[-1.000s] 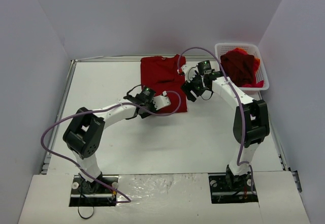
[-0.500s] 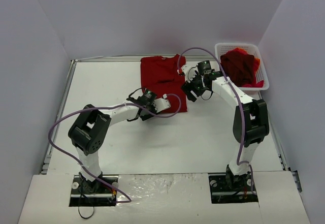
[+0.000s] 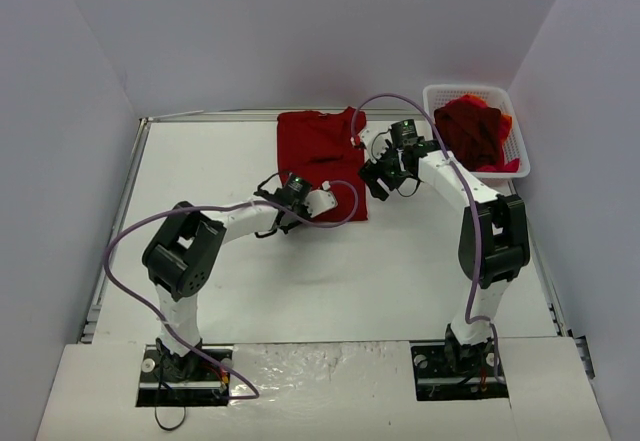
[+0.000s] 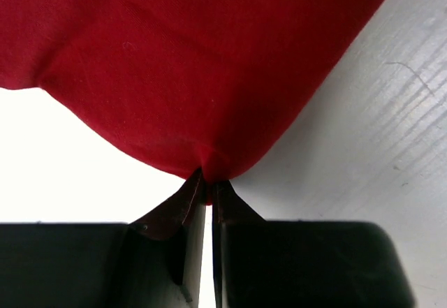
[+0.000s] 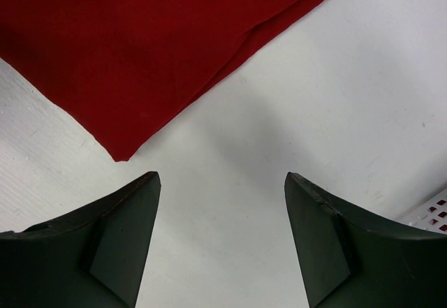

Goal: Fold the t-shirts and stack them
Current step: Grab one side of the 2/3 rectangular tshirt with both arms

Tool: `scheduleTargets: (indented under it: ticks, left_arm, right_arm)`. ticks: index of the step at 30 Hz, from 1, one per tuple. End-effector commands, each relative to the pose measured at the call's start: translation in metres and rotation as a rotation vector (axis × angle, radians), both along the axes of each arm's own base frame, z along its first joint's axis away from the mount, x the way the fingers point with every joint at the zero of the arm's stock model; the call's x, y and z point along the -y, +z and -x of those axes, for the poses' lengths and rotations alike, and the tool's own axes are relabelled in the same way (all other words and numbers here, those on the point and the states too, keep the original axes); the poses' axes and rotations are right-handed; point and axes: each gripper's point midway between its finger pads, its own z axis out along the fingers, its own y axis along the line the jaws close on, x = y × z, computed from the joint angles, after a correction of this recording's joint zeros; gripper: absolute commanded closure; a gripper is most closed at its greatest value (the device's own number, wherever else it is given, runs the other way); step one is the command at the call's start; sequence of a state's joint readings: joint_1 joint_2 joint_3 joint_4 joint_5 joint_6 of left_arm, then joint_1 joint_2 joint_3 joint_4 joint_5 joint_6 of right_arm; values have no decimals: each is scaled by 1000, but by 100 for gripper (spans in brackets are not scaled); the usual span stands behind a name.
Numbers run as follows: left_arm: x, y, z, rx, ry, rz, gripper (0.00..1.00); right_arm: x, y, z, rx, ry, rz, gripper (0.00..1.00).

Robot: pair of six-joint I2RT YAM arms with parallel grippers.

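Note:
A red t-shirt [image 3: 318,146] lies flat at the back middle of the table. My left gripper [image 3: 288,204] is at its near left corner. In the left wrist view the jaws [image 4: 207,182] are shut on a pinched corner of the red cloth [image 4: 195,63], which spreads out ahead. My right gripper [image 3: 377,174] is by the shirt's right edge. In the right wrist view it is open and empty [image 5: 221,182] over bare table, with a corner of the shirt [image 5: 119,56] ahead to the left. More dark red shirts [image 3: 470,131] are piled in the basket.
A white mesh basket [image 3: 516,146] stands at the back right of the table; its rim shows at the right wrist view's lower right [image 5: 434,214]. Purple cables loop over both arms. Walls enclose the table on three sides.
The left arm's elbow has swung right and forward, and its gripper has shifted slightly right at the shirt corner. The right arm and the shirt have barely moved.

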State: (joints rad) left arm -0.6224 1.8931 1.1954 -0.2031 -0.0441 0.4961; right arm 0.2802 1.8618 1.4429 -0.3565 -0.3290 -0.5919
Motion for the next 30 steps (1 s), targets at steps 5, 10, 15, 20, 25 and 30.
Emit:
scheduleTargets:
  ticks: [5,10,15,20,25,30]
  left_arm:
    - [1,26,-12,20,68,82,98]
    - [-2,43,-14,-69,132,269,98]
    - [-14,48,-14,-178,217,404,98]
    - [-11,46,-3,-282,219,484,98]
    - [-1,50,3,-314,182,521,98]
    - [-1,50,5,-324,175,518,98]
  right_arm:
    - [-1,8,6,-10,25,-18,32]
    - [-7,21,26,2,100,-67,32]
    - [-17,27,45,8,182,-125,32]
    - [-24,21,54,9,220,-131,33]
    - [-39,3,63,-24,276,-93,34]
    - [-69,-12,75,-6,361,-20,35]
